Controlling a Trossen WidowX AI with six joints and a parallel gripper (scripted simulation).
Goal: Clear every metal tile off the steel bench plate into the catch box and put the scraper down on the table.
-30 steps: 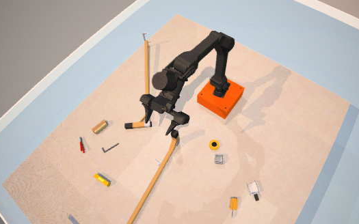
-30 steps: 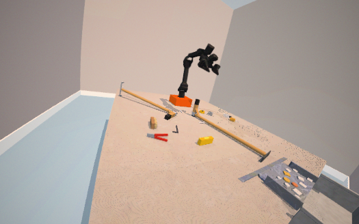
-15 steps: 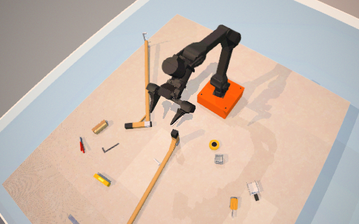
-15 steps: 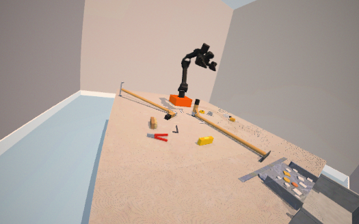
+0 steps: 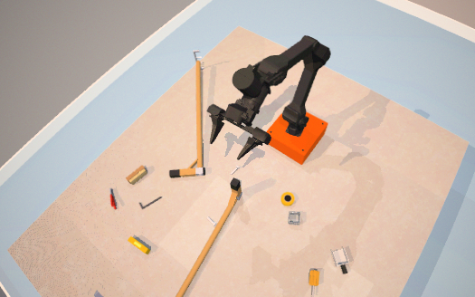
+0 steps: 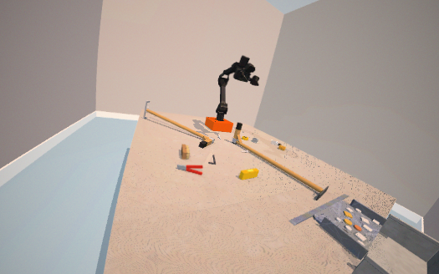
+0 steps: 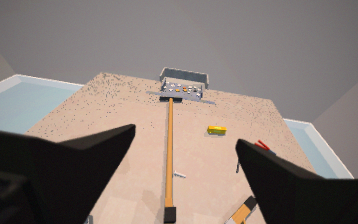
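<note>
The long scraper [image 5: 207,246] [image 6: 281,166] [image 7: 170,150] lies on the table, its black grip end toward the arm and its dark blade near the bench plate. The steel bench plate [image 6: 328,216] [image 7: 190,96] bears several white, yellow and orange tiles [image 6: 357,227] [image 7: 185,90]. The grey catch box [image 6: 410,235] [image 7: 184,75] stands at its far end. My gripper [image 5: 225,150] [image 7: 186,136] is open and empty, raised above the table, short of the scraper's grip end and to the hooked tool's side of it in the top view.
A hooked tool [image 5: 199,113] [image 6: 176,124] with a wooden handle lies beside the arm. A yellow block [image 5: 139,244] [image 6: 248,174] [image 7: 217,130], red pliers [image 5: 113,199] [image 6: 194,169], a brush-like block [image 5: 137,175] and a hex key [image 5: 151,203] lie around. A yellow ring [image 5: 288,198] is beside the scraper.
</note>
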